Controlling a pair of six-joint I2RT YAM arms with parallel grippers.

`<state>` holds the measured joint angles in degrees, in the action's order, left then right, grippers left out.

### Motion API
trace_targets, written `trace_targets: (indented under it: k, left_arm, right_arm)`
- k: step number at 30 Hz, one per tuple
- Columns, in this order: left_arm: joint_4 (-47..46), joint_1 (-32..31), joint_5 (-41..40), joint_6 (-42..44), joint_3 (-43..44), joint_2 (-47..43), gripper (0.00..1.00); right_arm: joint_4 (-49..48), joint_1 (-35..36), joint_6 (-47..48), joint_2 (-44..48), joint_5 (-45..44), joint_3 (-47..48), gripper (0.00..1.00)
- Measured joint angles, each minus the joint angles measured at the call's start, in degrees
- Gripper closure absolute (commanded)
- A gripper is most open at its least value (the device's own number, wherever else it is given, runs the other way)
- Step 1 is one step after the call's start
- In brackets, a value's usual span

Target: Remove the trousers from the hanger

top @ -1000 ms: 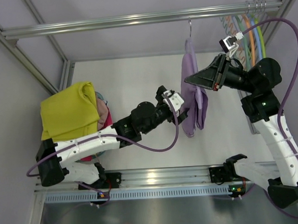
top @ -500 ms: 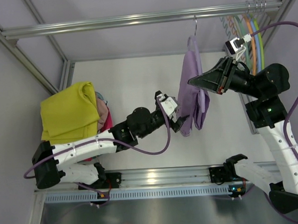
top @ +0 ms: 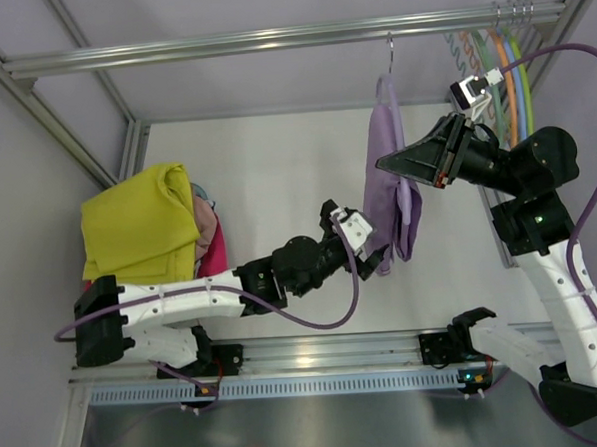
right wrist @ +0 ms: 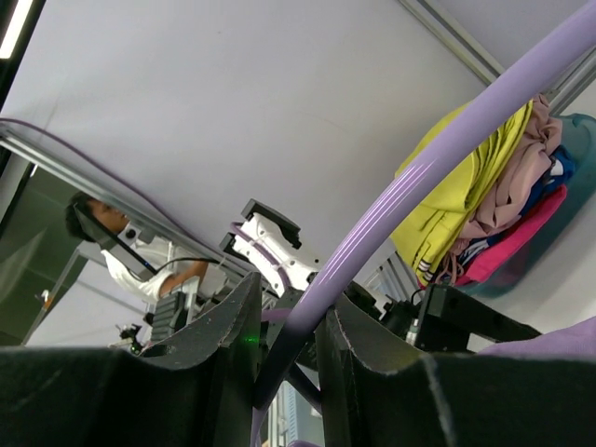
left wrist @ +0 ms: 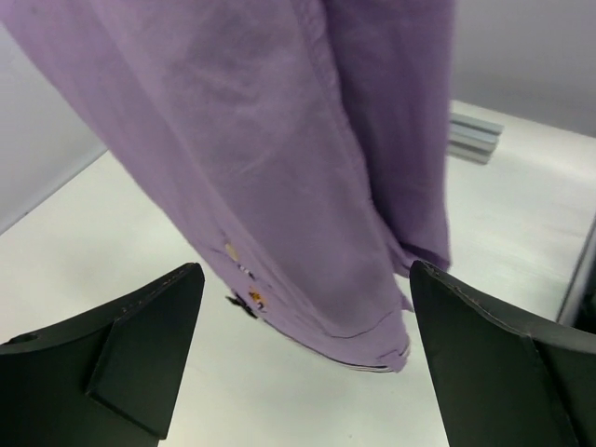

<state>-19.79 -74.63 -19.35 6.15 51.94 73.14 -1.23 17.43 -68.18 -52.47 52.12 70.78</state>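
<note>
Left claw (left wrist: 307,270) edged nearer lilac trousers (left wrist: 279,140) hem, spread | right claw (right wrist: 291,293) pinching purple hanger (right wrist: 391,200)

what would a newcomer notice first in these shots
The pale lilac trousers hanging mid-scene from the rail, with the right gripper clamped on their hanger. Next, the bright yellow trousers heaped at the left, and the left gripper open wide just before the lilac hem.
</note>
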Motion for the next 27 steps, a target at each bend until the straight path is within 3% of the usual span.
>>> trace_targets:
  k: [9, 17, 27]
  left_arm:
    - [-0.76, 2.14, -6.73, 0.57, 0.68, 5.9, 0.02]
    - [-1.22, 5.9, -2.12, -0.33, 0.74, 5.64, 0.02]
    - [-1.66, -0.98, -0.11, 0.15, -3.85, 1.51, 0.02]
  right_arm:
    - [0.15, 0.02, -0.68, 0.0, 0.02, 0.02, 1.0]
    - [0.2, 0.02, -0.61, 0.0, -0.11, 0.28, 1.0]
    - [0.39, 0.02, -3.3, -0.46, -3.02, 0.24, 1.0]
